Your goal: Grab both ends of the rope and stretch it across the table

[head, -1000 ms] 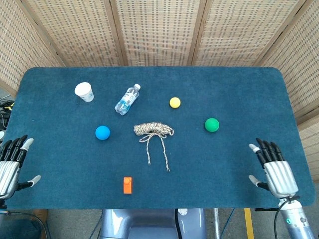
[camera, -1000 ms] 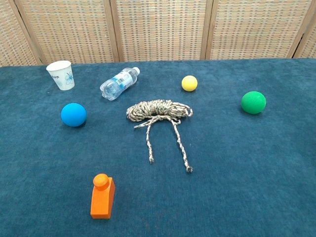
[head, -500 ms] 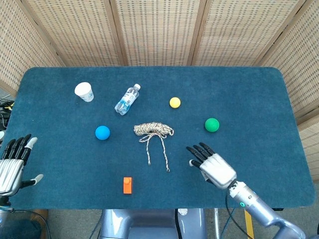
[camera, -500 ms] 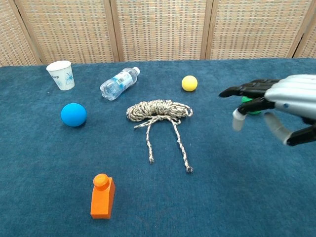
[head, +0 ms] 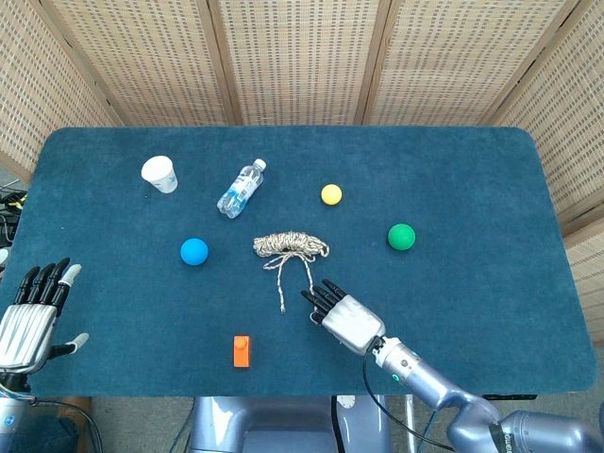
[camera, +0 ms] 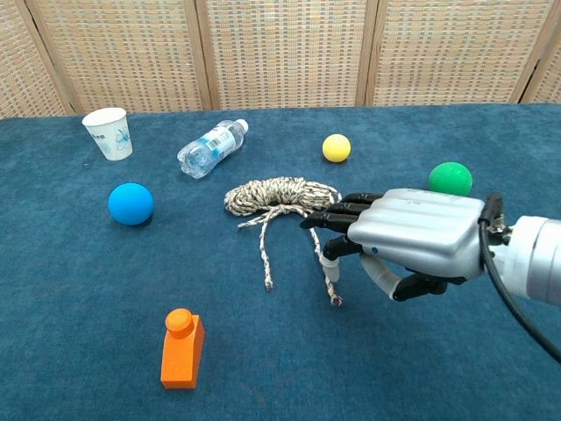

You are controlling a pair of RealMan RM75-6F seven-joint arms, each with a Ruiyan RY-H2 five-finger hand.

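Observation:
A beige braided rope (head: 291, 247) (camera: 280, 196) lies coiled at the table's middle, with two loose ends trailing toward the near edge. My right hand (head: 342, 317) (camera: 410, 237) hovers palm down over the right-hand loose end (camera: 330, 282), fingers spread and thumb pointing down beside it, holding nothing. In the head view the hand covers that end's tip. The other loose end (head: 280, 300) (camera: 265, 267) lies free to its left. My left hand (head: 30, 316) stays open at the table's near left corner, far from the rope, and is absent from the chest view.
An orange block (head: 242, 351) (camera: 182, 349) stands near the front edge. A blue ball (head: 193, 251), a paper cup (head: 159, 174) and a lying water bottle (head: 242, 188) are at left; a yellow ball (head: 331, 194) and a green ball (head: 401, 236) are at right.
My right hand has swept from the table's right edge leftward to the rope's right loose end. The left hand barely shifted. The rope has not moved.

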